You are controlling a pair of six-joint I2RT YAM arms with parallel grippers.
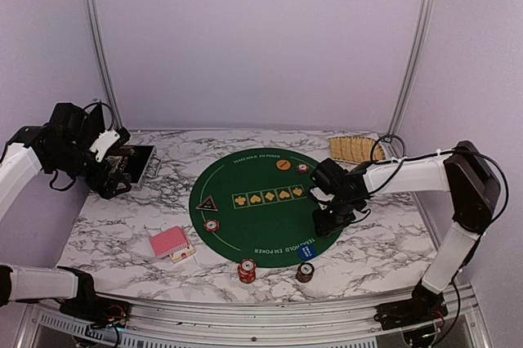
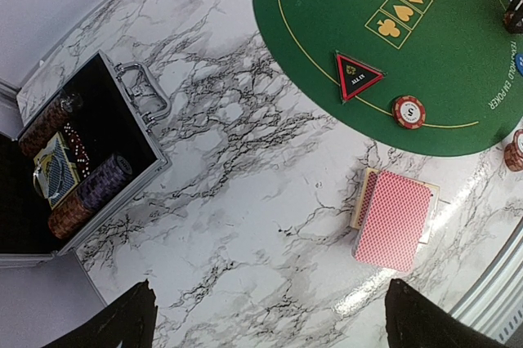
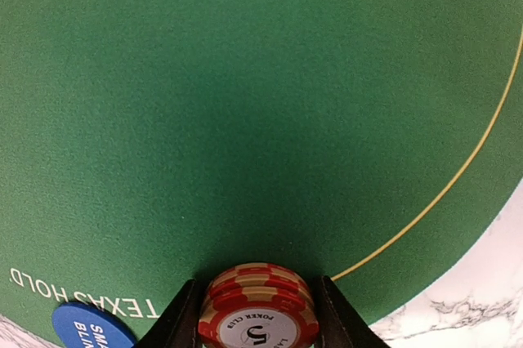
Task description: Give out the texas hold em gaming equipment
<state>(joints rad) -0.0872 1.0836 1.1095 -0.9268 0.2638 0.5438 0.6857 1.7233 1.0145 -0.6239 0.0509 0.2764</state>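
My right gripper (image 1: 332,219) hangs over the right edge of the green poker mat (image 1: 261,229). In the right wrist view it (image 3: 260,303) is opening around a small stack of red-and-white chips (image 3: 260,319) just above the felt (image 3: 245,103), with the blue disc (image 3: 88,327) beside it. My left gripper (image 1: 114,175) is open and empty next to the case (image 1: 145,160). The red-backed cards (image 2: 394,217), black triangle (image 2: 356,76) and one chip (image 2: 409,111) lie below it. The orange disc (image 1: 283,165) and a chip (image 1: 302,168) sit at the mat's far side.
The open black-and-silver case (image 2: 160,164) holds rolls of chips and a card deck. The tan woven tray (image 1: 357,149) lies at the back right. Two chip stacks (image 1: 247,269) (image 1: 305,272) stand near the front edge, on the marble.
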